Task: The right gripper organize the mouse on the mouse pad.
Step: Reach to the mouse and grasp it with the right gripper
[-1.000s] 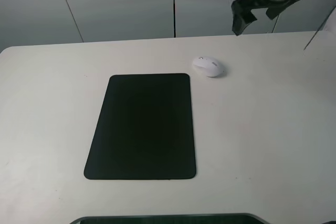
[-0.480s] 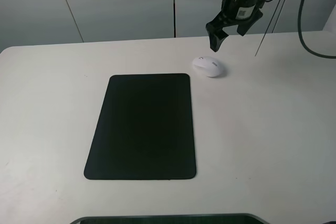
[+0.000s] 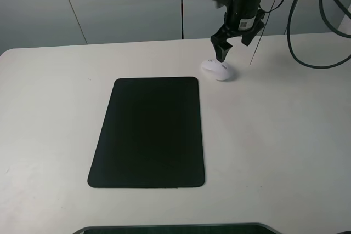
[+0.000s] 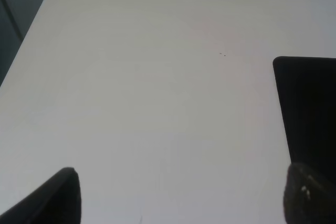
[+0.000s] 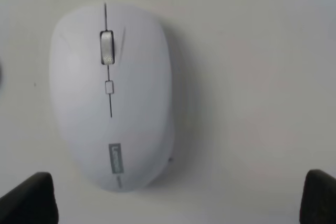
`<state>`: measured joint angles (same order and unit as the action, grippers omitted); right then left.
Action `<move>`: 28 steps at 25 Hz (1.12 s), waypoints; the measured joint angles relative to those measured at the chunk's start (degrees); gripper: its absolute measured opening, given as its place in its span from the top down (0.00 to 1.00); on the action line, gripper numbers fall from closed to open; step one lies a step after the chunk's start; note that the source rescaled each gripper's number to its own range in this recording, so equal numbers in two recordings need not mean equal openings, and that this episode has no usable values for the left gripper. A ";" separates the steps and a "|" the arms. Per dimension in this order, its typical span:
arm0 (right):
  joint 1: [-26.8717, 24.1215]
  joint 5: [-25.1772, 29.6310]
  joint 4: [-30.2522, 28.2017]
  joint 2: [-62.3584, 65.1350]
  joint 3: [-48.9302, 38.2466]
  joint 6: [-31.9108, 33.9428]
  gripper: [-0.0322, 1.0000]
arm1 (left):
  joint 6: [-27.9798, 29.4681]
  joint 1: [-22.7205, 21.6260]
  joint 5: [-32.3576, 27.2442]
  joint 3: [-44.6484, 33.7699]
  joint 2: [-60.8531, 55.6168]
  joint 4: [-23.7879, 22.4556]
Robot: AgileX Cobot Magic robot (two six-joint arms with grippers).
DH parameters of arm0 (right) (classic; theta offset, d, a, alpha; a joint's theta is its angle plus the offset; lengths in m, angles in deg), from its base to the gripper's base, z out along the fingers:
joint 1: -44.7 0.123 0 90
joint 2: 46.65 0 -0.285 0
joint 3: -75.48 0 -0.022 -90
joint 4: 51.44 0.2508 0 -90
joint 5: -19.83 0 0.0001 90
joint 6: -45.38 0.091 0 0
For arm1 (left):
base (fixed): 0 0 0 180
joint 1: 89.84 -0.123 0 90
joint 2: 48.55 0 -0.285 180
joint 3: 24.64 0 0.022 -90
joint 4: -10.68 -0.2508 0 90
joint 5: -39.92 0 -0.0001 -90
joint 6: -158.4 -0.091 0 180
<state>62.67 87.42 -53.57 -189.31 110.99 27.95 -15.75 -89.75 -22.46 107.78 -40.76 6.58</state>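
Observation:
The white mouse [image 3: 218, 69] lies on the table just past the far right corner of the black mouse pad [image 3: 148, 132], off the pad. My right gripper [image 3: 231, 46] hangs open directly over the mouse, one fingertip close to its top. In the right wrist view the mouse [image 5: 112, 95] sits between the spread fingertips [image 5: 26, 199], scroll wheel pointing away from the gripper [image 5: 173, 203]. My left gripper [image 4: 178, 203] is open and empty over bare table, with the mouse pad's edge [image 4: 310, 108] beside it. The left gripper is out of the exterior high view.
The white table [image 3: 285, 135] stretches wide around the pad. Black cables [image 3: 318, 31] hang from the right arm above the table's far right. A dark rounded edge [image 3: 175, 227] shows at the table's front. A grey wall stands behind.
My right gripper has moved left and down from the far right, to just over the mouse. The mouse and pad have not moved.

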 joint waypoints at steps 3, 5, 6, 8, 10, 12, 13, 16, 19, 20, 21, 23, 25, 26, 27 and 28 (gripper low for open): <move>0.00 -1.03 0.22 -0.93 0.00 -0.09 0.00 | 0.00 0.00 0.00 0.00 0.00 0.00; 0.00 -1.94 0.93 -1.31 0.00 -0.34 0.00 | 0.00 0.00 0.00 0.00 0.00 0.00; 0.00 -2.34 1.37 -1.44 0.00 -0.60 0.00 | 0.00 0.00 0.00 0.00 0.00 0.00; 0.47 -2.58 1.49 -1.93 0.08 -1.81 0.00 | 0.00 0.00 0.00 0.00 0.00 0.00; 1.13 -2.62 1.72 -2.44 0.08 -3.00 0.00 | 0.00 0.00 0.00 0.00 0.00 0.00; 2.00 -2.78 2.12 -2.98 0.08 -3.65 0.00 | 0.00 0.00 0.00 0.00 0.00 0.00; 2.39 -2.87 2.12 -3.26 0.08 -3.97 0.00 | 0.00 0.00 0.00 0.00 0.00 0.00; 2.91 -3.72 2.77 -3.90 0.08 -4.23 0.00 | 0.00 0.00 0.00 0.00 0.00 0.00; 2.94 -4.22 2.66 -4.71 0.22 -4.23 0.00 | 0.00 0.00 0.00 0.00 0.00 0.00; 2.94 -4.36 2.12 -4.84 0.22 -4.34 0.00 | 0.00 0.00 0.00 0.00 0.00 0.00; 2.94 -4.36 2.12 -4.84 0.22 -4.34 0.00 | 0.00 0.00 0.00 0.00 0.00 0.00; 2.94 -4.96 1.38 -4.84 0.26 -4.34 0.00 | 0.00 0.00 0.00 0.00 0.00 0.00; 2.94 -5.55 1.25 -4.84 0.35 -4.45 0.00 | 0.00 0.00 0.00 0.00 0.00 0.00; 2.94 -5.78 1.25 -4.84 0.35 -4.45 0.00 | 0.00 0.00 0.00 0.00 0.00 0.00; 2.94 -5.90 1.25 -4.84 0.35 -4.45 0.00 | 0.00 0.00 0.00 0.00 0.00 0.00; 2.94 -6.04 1.25 -4.84 0.35 -4.45 0.00 | 0.00 0.00 0.00 0.00 0.00 0.00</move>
<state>65.61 81.38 -52.32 -194.15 111.35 23.51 -15.75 -89.75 -22.46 107.78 -40.76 6.58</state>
